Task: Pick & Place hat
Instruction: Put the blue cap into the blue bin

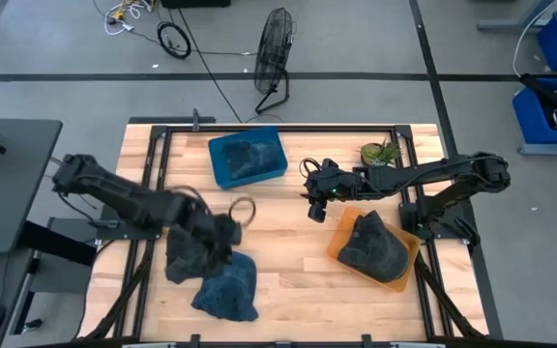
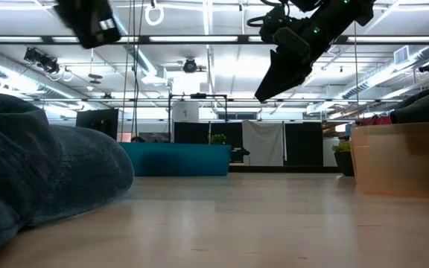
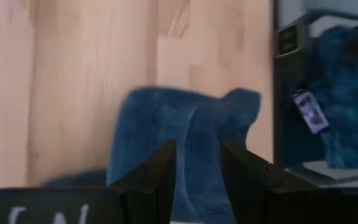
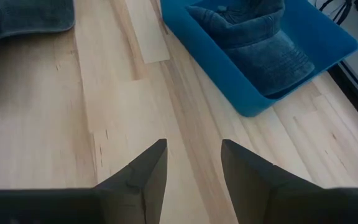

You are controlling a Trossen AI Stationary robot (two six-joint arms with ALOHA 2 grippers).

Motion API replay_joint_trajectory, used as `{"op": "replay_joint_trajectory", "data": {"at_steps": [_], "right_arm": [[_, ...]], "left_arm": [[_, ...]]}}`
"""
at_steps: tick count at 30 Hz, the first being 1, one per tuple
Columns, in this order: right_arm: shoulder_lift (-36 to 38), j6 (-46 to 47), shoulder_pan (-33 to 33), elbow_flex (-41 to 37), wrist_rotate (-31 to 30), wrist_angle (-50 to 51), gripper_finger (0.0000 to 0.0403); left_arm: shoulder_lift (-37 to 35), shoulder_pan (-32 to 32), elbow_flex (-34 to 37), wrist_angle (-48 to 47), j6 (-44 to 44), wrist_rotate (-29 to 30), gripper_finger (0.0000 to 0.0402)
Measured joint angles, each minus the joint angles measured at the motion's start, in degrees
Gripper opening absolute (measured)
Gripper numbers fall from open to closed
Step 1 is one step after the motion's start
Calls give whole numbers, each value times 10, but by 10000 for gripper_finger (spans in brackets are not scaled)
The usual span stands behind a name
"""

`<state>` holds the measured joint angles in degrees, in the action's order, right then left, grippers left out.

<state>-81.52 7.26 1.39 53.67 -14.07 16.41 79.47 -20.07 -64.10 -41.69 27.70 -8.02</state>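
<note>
Hovering over the blue hat [image 1: 228,288] on the bench [image 1: 288,261], left gripper [image 3: 196,163] fingers open; right gripper [image 4: 193,163] fingers open too.

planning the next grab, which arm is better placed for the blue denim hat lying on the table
Left. The left gripper hangs right above the blue denim hat, fingers open around it in its wrist view; the right gripper hovers open mid-table, farther away.

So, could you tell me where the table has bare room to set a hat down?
Bare wood lies mid-table between the blue bin, the orange bin and the blue hat, though the open right gripper hangs over it. The front strip right of that hat is free. It is crowded around the left gripper and dark hat.
</note>
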Motion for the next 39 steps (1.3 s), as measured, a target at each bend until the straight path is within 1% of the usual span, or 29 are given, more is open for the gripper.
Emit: {"op": "replay_joint_trajectory", "data": {"at_steps": [4,7,11,15,17,22,26,29,32,35,39], "right_arm": [[0,3,0,0,0,1,156],[0,10,0,0,0,4,156],[0,33,0,0,1,5,156],[0,48,0,0,1,13,156],[0,48,0,0,1,17,156],[0,41,0,0,0,17,156],[0,39,0,0,0,17,156],[0,39,0,0,0,17,156],[0,42,0,0,0,18,156],[0,42,0,0,0,19,156],[0,40,0,0,0,21,156]], "left_arm": [[49,-62,0,0,68,51,126],[87,-98,0,2,91,82,126],[131,-130,0,7,120,119,126],[160,-144,0,30,133,120,126],[166,-143,0,41,132,111,126],[155,-123,0,18,145,78,126],[142,-113,-1,54,177,68,126],[141,-116,-1,88,181,67,126],[147,-120,-1,82,181,67,126],[154,-124,-1,52,181,69,126],[168,-125,-1,48,157,65,126]]}}
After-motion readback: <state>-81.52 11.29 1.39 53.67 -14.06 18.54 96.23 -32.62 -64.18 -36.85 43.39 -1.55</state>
